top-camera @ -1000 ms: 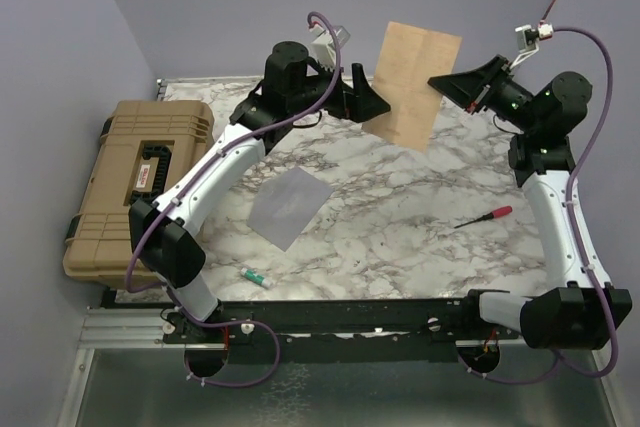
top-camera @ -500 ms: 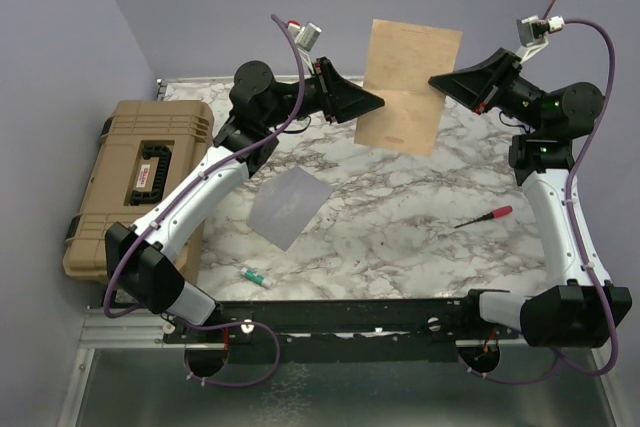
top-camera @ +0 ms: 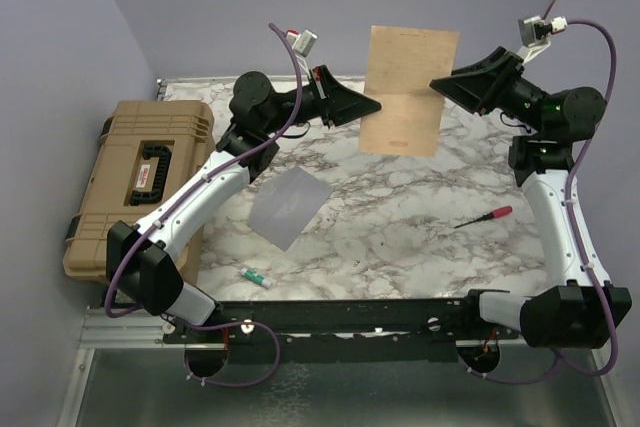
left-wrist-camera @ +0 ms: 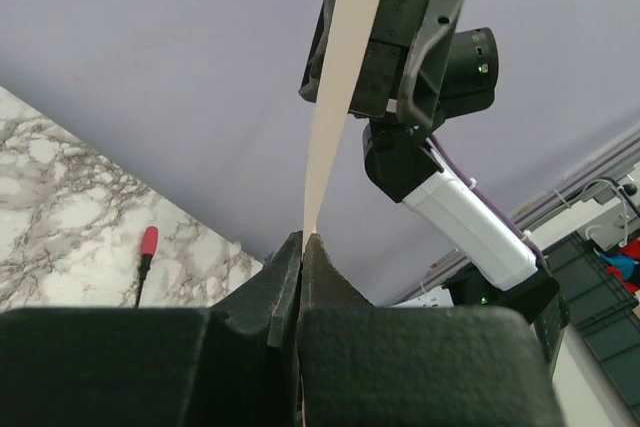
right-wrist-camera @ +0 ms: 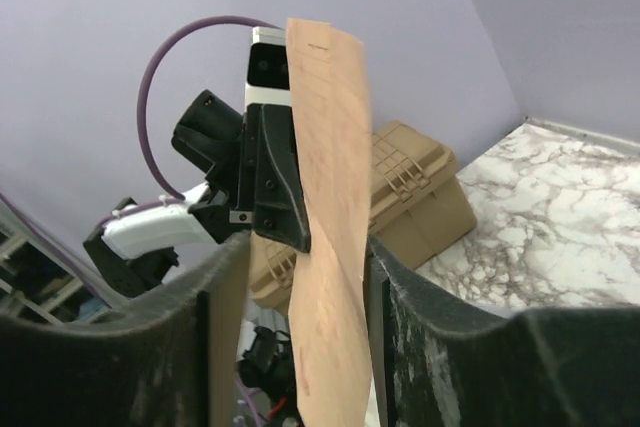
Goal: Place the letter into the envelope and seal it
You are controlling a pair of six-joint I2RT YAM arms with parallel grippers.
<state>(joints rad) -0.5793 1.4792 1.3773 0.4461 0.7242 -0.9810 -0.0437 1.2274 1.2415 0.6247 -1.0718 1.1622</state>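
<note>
The peach-tan letter [top-camera: 405, 87] hangs upright in the air above the back of the marble table. My left gripper [top-camera: 378, 103] is shut on its left edge; in the left wrist view the letter [left-wrist-camera: 335, 97] rises edge-on out of the closed left gripper [left-wrist-camera: 303, 237]. My right gripper [top-camera: 435, 83] stands at the letter's right edge with its jaws apart. In the right wrist view the letter [right-wrist-camera: 330, 227] passes loosely through the open right gripper [right-wrist-camera: 308, 247]. The light-grey envelope [top-camera: 288, 205] lies flat on the table, below and left of the letter.
A big tan hard case [top-camera: 135, 182] sits along the table's left side. A red-handled screwdriver [top-camera: 485, 216] lies at the right, near the right arm. A small green-and-white stick [top-camera: 254, 275] lies by the front edge. Purple walls close in the back and sides.
My left gripper moved in and shut on the letter's left edge. My right gripper, which held the letter, has opened its jaws. The letter now hangs straighter.
</note>
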